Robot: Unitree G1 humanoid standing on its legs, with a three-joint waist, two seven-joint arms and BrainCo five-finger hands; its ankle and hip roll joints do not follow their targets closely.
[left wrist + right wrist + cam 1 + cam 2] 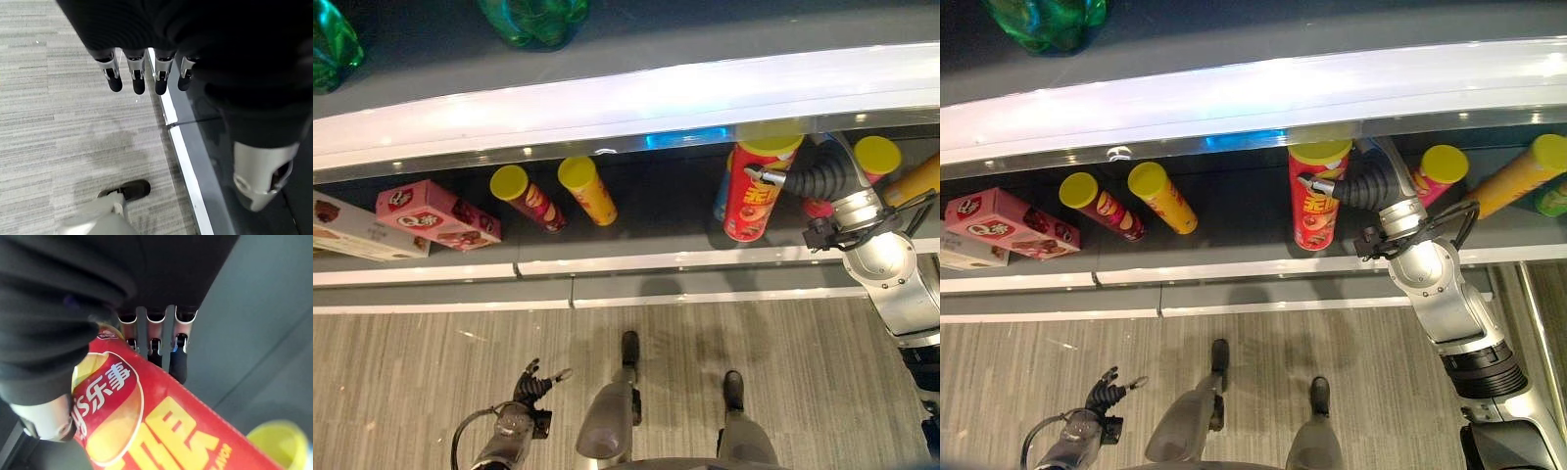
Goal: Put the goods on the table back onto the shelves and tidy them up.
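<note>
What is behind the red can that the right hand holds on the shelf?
Behind the red can, held upright by the right hand, a blue object shows partly at its side. Another can with a yellow lid stands beyond the hand. The can covers whatever stands directly behind it.

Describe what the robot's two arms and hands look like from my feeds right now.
Both arms are silver-grey metal. The right hand wears a dark ribbed cover over its back and wrist, with a black block mounted on the forearm. The left hand has the same dark cover, and its silver fingers end in dark rounded tips.
</note>
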